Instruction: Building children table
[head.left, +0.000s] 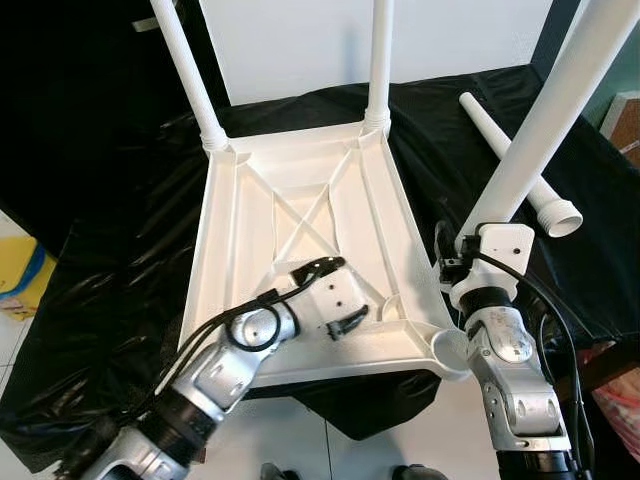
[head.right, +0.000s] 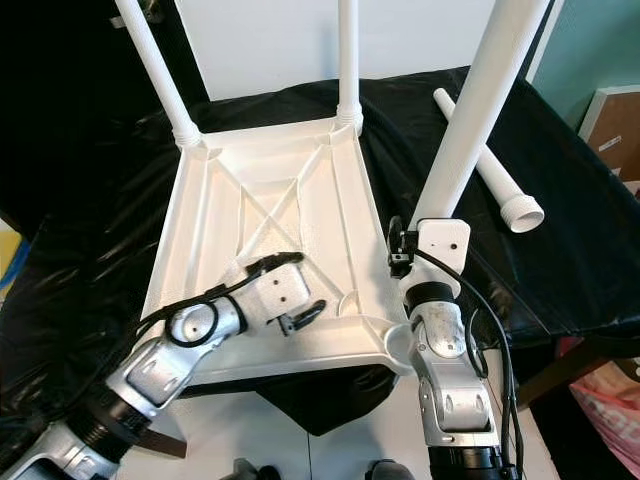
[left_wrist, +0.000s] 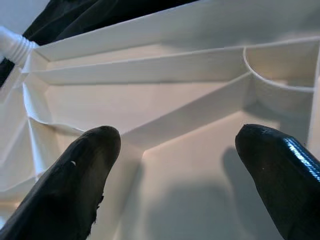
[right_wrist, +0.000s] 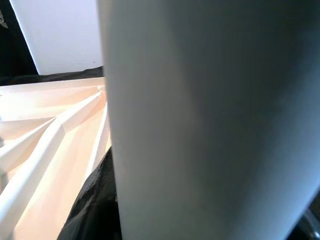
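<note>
The white table top (head.left: 300, 215) lies upside down on a black sheet (head.left: 110, 270), ribbed underside up so the leg sockets face the robot. Two legs (head.left: 381, 60) already stand in the far corners. A third leg (head.left: 545, 125) rises slanted from the right gripper (head.left: 478, 240), whose jaws are clamped on its lower end; the right wrist view has the white tube pressed close against the camera. The leg's foot sits a little above and beyond the empty round socket (head.left: 447, 350) at the near right corner, which lies just below the right jaws, so the leg seems held there to be lined up and lowered in. It is tilted rather than plumb, and would probably need straightening before it seats.

The left gripper (head.left: 347, 322) rests low over the underside, its jaws spread wide with nothing between them; the left wrist view shows both fingertips (left_wrist: 85, 175) hovering at a rib, the near right socket just ahead of them. That placement looks meant to steady the top while the leg goes in. A fourth leg (head.left: 520, 165) lies loose on the sheet, well beyond the right jaws.
</note>
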